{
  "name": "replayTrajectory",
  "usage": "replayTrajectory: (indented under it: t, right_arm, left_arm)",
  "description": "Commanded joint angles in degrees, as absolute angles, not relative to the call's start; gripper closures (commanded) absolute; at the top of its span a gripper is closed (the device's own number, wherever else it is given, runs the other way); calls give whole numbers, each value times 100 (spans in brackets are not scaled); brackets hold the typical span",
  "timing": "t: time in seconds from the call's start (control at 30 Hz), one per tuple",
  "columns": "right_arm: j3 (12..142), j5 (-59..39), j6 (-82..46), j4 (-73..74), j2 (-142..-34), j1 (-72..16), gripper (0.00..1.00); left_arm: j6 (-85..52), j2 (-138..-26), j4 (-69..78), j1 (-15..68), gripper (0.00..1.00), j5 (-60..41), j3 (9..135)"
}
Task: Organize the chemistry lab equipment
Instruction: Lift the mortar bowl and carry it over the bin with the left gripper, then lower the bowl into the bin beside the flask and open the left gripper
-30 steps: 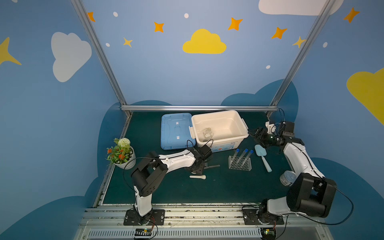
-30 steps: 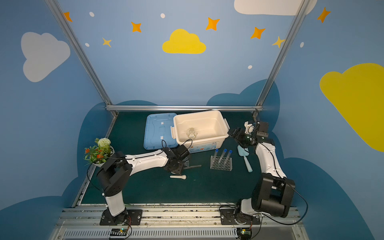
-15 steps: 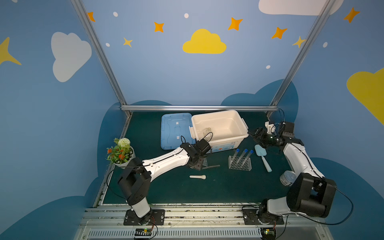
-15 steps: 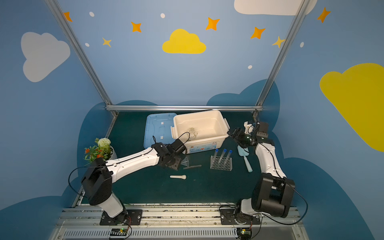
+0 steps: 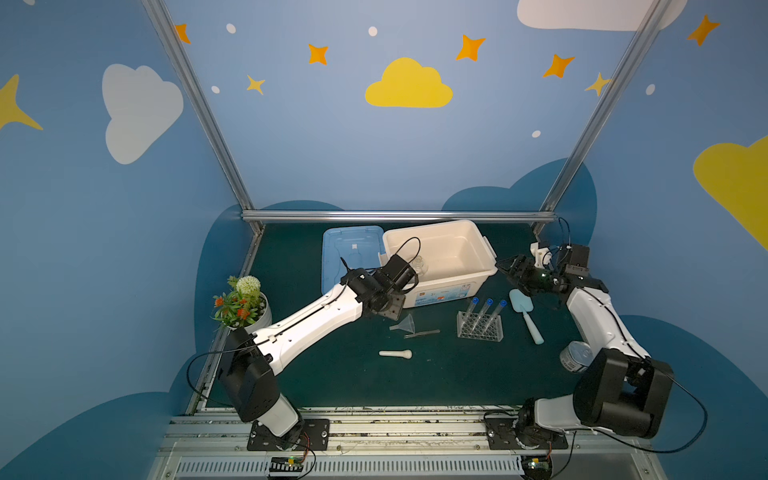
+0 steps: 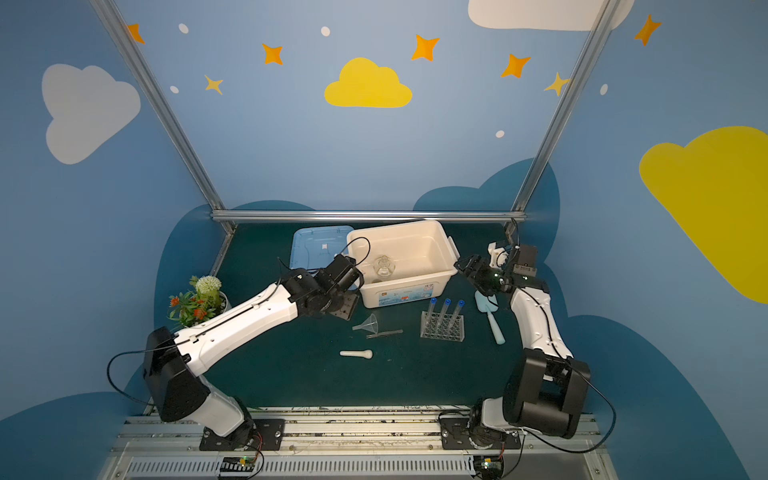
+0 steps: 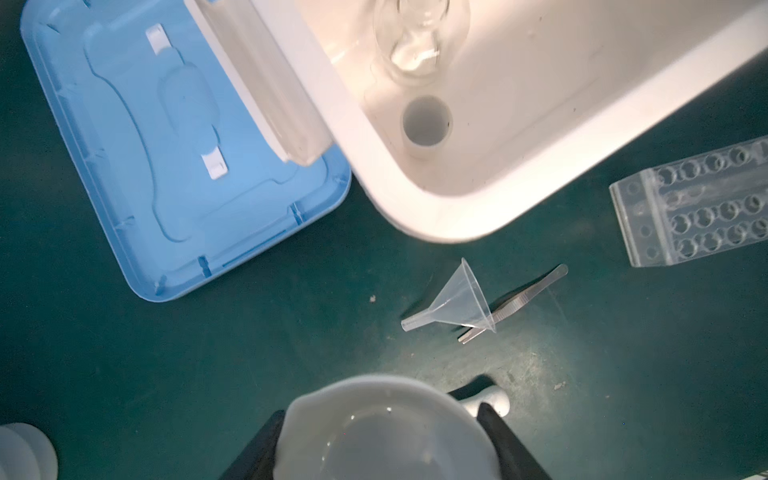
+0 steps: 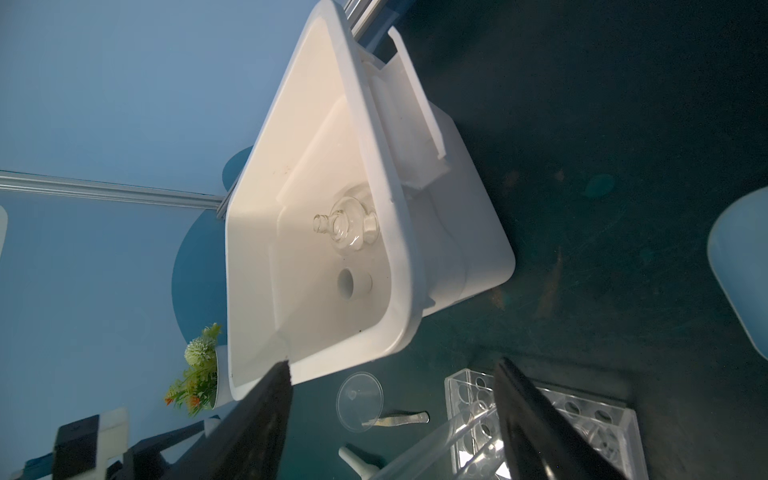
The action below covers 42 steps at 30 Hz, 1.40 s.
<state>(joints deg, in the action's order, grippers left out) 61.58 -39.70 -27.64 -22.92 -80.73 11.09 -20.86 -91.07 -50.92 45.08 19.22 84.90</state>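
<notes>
White mortar [image 7: 386, 432] with a small spout sits between the two black fingers of the left gripper [image 5: 390, 308], which closes on its sides and holds it with the mouth up. Well apart to the left of this gripper stands the potted plant [image 5: 241, 301]. Just beyond the gripper are the blue lid [image 5: 351, 253], lying flat on the green mat [image 5: 332, 374], and the near left corner of the white bin [image 5: 457, 282]. Inside the bin, close to that corner, a clear flask [image 6: 383, 266] stands, and a small cup [image 7: 427, 121] is beside it. To the right of the left gripper, on the mat, the clear funnel [image 5: 405, 324] lies on its side over one end of the tweezers [image 5: 422, 333], and the pestle [image 5: 395, 353] lies a little nearer to the robot.

Further right, between the two grippers, the clear rack [image 5: 480, 330] carries three blue-capped test tubes [image 5: 484, 309], all leaning. The right gripper [image 5: 509, 272] hangs just beside the right end of the bin. Its jaws stand wide and hold nothing. Near it, toward the robot, the blue scoop [image 5: 525, 316] lies on the mat.
</notes>
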Motion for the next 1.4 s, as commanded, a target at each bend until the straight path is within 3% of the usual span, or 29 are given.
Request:
replayTrajectory:
  t: [0.0,0.33,0.9,1.37]
  right_arm:
    - [6099,-4025,-2775,-2241,-7938,1117,24]
    - [6064,-4035,-2779,-2239,-7911,1116,24]
    - [6136,-3973,-2722,-2367,-7945,1125,24]
    - [6144,-3938,-2724,-2392,-7937,1125,24]
  left_arm:
    - [-1589,-9090,-4828,4375,51,1943,8855]
    - [-738,-10319,-4431,4024,51,1165,10376]
    - [-153,-12896,-5563,3929,52,502,12993]
    - [-95,-13869,-5933,3780,52,273,13580]
